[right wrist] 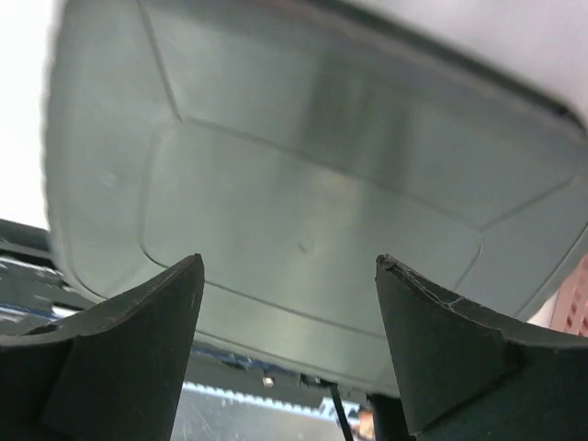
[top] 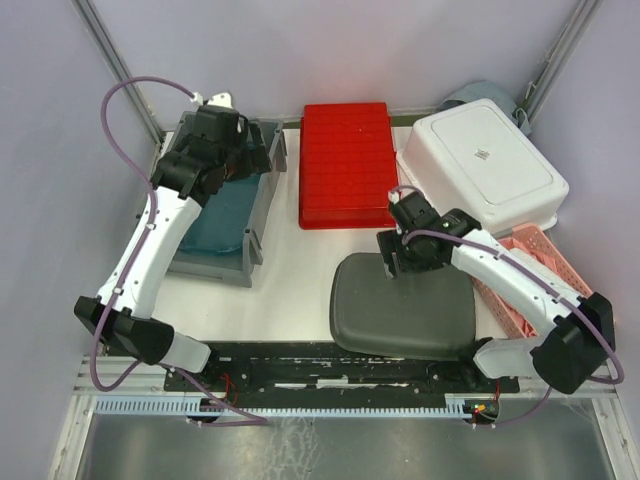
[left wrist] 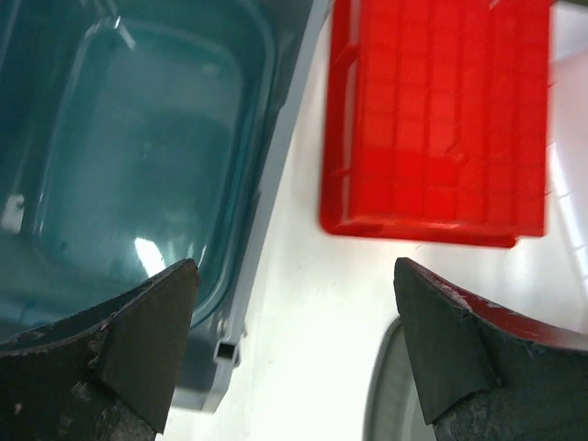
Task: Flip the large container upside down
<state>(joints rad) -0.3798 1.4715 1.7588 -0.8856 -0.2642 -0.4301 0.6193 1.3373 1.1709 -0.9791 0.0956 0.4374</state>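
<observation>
The white table (top: pixel 300 290) is holding everything. A white tub (top: pixel 485 165) is lying bottom up at the far right. The dark grey tub (top: pixel 400 315) is probably the big container to flip. It is lying at the front middle with its flat bottom facing up, so the flip is looking done. A red crate (top: pixel 345 165) is sitting behind it. A grey tray (top: pixel 255 235) on the left is holding a blue-green tub (top: pixel 225 215). A pink basket (top: pixel 545 265) is peeking out under the right arm.

The right claw (right wrist: pixel 288 266) is hanging wide apart just above the dark tub, holding nothing. The left claw (left wrist: pixel 296 271) is also wide and holding nothing, over the tray's edge.

The right claw is sitting very close, so dipping down could be bumping the tub and pushing it off the front edge. The left claw could be catching the tray's rim and dragging it
</observation>
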